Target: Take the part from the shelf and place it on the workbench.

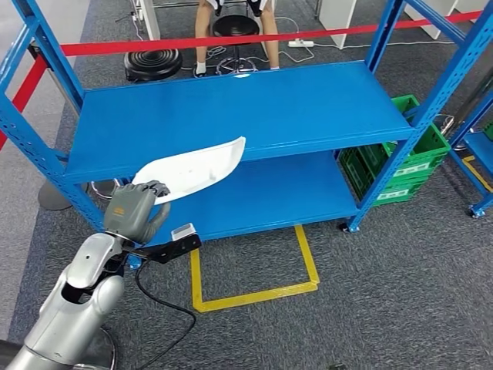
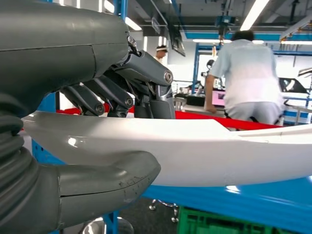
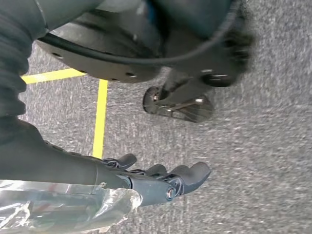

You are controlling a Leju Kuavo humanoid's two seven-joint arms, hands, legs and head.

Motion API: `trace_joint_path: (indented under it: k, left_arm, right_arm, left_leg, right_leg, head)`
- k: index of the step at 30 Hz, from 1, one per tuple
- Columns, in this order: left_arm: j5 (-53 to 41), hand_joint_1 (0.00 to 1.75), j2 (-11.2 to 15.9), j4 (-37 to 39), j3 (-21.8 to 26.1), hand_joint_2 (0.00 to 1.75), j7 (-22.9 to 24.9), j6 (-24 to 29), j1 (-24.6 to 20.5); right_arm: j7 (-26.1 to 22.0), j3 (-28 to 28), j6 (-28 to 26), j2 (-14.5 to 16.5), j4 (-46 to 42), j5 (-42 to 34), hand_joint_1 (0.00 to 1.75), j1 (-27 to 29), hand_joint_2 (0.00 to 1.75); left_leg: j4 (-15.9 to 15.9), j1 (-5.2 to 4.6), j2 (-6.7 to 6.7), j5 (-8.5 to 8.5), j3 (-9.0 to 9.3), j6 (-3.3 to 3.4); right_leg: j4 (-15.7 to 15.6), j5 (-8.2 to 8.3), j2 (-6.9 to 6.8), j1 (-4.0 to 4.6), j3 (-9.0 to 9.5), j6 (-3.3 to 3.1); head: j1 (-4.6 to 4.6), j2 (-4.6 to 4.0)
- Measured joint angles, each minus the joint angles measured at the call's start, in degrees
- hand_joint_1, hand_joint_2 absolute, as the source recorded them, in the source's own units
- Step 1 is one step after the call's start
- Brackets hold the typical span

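My left hand (image 1: 135,210) has its fingers (image 2: 110,92) and thumb clamped round the white part's (image 1: 192,167) end, off the blue shelf (image 1: 244,108). Right hand (image 3: 147,180) hangs empty, fingers loosely extended.

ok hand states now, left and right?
Left hand: grips the white part at one end.
Right hand: holds nothing, fingers extended, hanging over the floor.

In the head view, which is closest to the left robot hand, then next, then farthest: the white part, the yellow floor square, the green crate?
From the left robot hand:
1. White part, in its grip.
2. Yellow floor square, right, on the carpet.
3. Green crate, far right, behind the shelf post.
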Motion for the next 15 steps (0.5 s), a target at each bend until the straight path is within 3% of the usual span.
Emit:
trace_joint_path:
  k: [1, 2, 4, 6, 7, 10, 12, 13, 14, 15]
  left_arm:
    - [0.0, 1.75, -0.1, 0.0, 0.0, 1.75, 0.0, 0.0, -0.2]
    - [0.0, 1.75, -0.2, 0.0, -0.1, 1.75, -0.1, 0.0, -0.5]
    - [0.0, 1.75, -0.3, 0.0, -0.2, 1.75, -0.3, 0.0, -1.0]
    - [0.0, 1.75, -0.5, 0.1, -0.4, 1.75, -0.5, -0.1, -1.4]
    - [0.0, 1.75, -0.5, 0.1, -0.5, 1.75, -0.5, -0.1, -1.4]
    - [0.0, 1.75, -0.5, 0.1, -0.7, 1.75, -0.6, -0.2, -1.7]
    - [0.0, 1.75, -0.5, 0.2, -0.8, 1.75, -0.6, -0.2, -1.7]
    - [0.1, 1.75, -0.5, 0.2, -0.9, 1.75, -0.7, -0.3, -1.8]
    - [0.1, 1.75, -0.5, 0.3, -1.0, 1.75, -0.7, -0.3, -1.8]
    - [0.1, 1.75, -0.5, 0.4, -1.0, 1.75, -0.7, -0.4, -2.0]
  right_arm:
    - [-0.1, -0.1, 0.0, 0.0, 0.0, 0.0, 0.00, 0.0, 1.75]
    - [-0.2, -0.2, 0.0, 0.0, 0.0, 0.0, 0.00, -0.1, 1.75]
    - [-0.3, -0.3, 0.0, 0.0, -0.1, 0.0, 0.00, -0.1, 1.75]
    - [-0.3, -0.6, 0.0, 0.0, -0.1, 0.0, 0.00, 0.1, 1.75]
    - [-0.3, -0.8, -0.1, 0.0, -0.1, 0.0, 0.00, 0.1, 1.75]
    - [-0.3, -1.0, -0.1, -0.1, -0.1, 0.0, 0.00, 0.2, 1.75]
    - [-0.3, -1.1, -0.1, -0.1, -0.1, 0.0, 0.00, 0.3, 1.75]
    - [-0.3, -1.1, -0.1, -0.1, -0.1, 0.0, 0.00, 0.3, 1.75]
    - [-0.3, -1.2, -0.1, -0.1, -0.1, 0.0, 0.00, 0.4, 1.75]
    - [-0.3, -1.2, -0.1, -0.1, -0.1, 0.0, 0.00, 0.4, 1.75]
  left_leg:
    - [0.2, -0.07, 0.08, 0.45, -0.48, -0.28]
    - [0.2, -0.15, 0.14, 0.93, -0.76, -0.56]
    - [0.1, -0.19, 0.19, 1.96, -0.99, -1.15]
    - [0.1, -0.01, 0.03, 2.03, -1.34, -1.79]
    - [1.0, 0.08, -0.24, 0.56, -1.77, -2.13]
    - [8.1, 0.22, -1.04, -6.88, -3.86, -2.77]
    - [14.4, 0.22, -1.14, -9.88, -5.09, -2.92]
    - [16.4, 0.22, -1.16, -10.06, -5.01, -2.93]
    - [16.8, 0.23, -1.17, -9.22, -4.08, -2.89]
    - [15.0, 0.25, -1.19, -7.68, -2.13, -2.79]
  right_leg:
    - [-4.3, -0.19, -0.13, 0.08, 2.99, -0.19]
    - [-7.4, -0.78, -0.24, 0.16, 4.86, -0.47]
    - [-9.8, -1.46, -0.21, 0.42, 5.81, -1.28]
    - [-9.6, -0.56, -0.22, 0.41, 4.94, -2.36]
    - [-9.7, 0.09, -0.23, 0.35, 4.49, -2.89]
    - [-9.7, 1.95, -0.14, 0.28, 2.68, -3.63]
    - [-9.6, 3.06, 0.00, 0.31, 1.16, -3.64]
    - [-9.6, 3.69, 0.07, 0.31, 0.31, -3.56]
    - [-9.6, 4.32, 0.15, 0.30, -0.53, -3.43]
    - [-9.5, 4.94, 0.23, 0.28, -1.29, -3.25]
  head:
    - [-0.01, 0.00]
    - [-0.08, 0.00]
    - [-0.18, 0.00]
    - [-0.21, 0.00]
    - [-0.26, 0.00]
    - [-0.43, 0.00]
    - [-0.44, 0.00]
    - [-0.44, 0.00]
    - [-0.44, 0.00]
    - [-0.44, 0.00]
